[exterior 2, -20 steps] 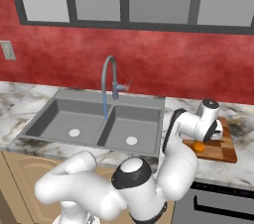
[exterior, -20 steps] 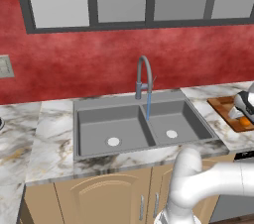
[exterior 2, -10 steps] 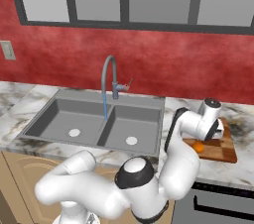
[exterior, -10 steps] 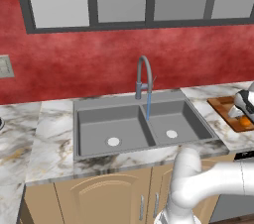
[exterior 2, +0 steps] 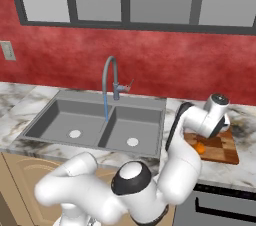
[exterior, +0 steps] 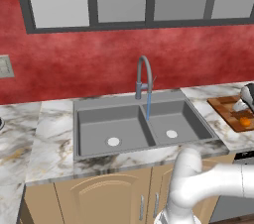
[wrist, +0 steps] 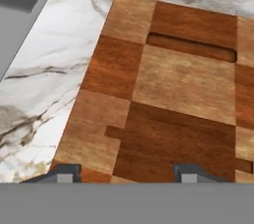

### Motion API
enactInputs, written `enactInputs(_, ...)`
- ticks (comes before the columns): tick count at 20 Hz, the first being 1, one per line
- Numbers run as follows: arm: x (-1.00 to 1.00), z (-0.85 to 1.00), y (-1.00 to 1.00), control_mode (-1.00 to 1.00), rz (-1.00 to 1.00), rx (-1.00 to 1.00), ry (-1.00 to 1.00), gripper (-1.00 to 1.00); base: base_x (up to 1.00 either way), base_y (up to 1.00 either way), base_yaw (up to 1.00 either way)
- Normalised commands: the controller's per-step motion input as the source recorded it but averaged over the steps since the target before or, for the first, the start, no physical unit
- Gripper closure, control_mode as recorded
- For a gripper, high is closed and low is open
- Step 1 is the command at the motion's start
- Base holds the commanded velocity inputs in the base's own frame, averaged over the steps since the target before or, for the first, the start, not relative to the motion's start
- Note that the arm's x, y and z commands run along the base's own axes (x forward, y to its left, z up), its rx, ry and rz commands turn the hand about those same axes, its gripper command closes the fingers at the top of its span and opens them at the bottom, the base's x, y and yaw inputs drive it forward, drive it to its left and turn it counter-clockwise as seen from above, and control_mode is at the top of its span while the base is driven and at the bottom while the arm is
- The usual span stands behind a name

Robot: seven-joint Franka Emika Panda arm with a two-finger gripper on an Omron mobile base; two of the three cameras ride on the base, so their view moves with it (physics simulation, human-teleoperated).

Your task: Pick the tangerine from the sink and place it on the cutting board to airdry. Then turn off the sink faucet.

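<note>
The tangerine (exterior 2: 200, 147) sits on the cutting board (exterior 2: 223, 150) right of the sink (exterior: 139, 126), just under the gripper (wrist: 126, 173), whose jaws stand apart with nothing between them. The fruit looks light, round and likely to roll, with soft skin, so any regrasp should pinch gently across its widest part. The sink faucet (exterior: 144, 80) runs a thin stream, and its small side lever looks stiff and narrow.

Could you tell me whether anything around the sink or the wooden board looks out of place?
One thing stands out: a thin blue stream of water runs from the tall grey gooseneck faucet into the grey double-basin sink, which holds nothing to rinse. The small round orange tangerine sits on the checkered wooden cutting board.
</note>
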Motion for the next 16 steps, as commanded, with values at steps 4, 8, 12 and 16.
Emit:
enactInputs(4,-0.26,0.48,0.26,-1.00,0.11,0.00,-0.17,-1.00,0.00,0.00,0.00)
enactInputs(8,-0.25,0.46,0.53,-1.00,0.14,-0.03,-0.15,-1.00,0.00,0.00,0.00)
enactInputs(12,-0.21,0.41,0.75,-1.00,0.19,-0.09,-0.11,-1.00,0.00,0.00,0.00)
enactInputs(16,-0.30,0.21,0.87,-1.00,0.24,-0.18,-0.06,-1.00,0.00,0.00,0.00)
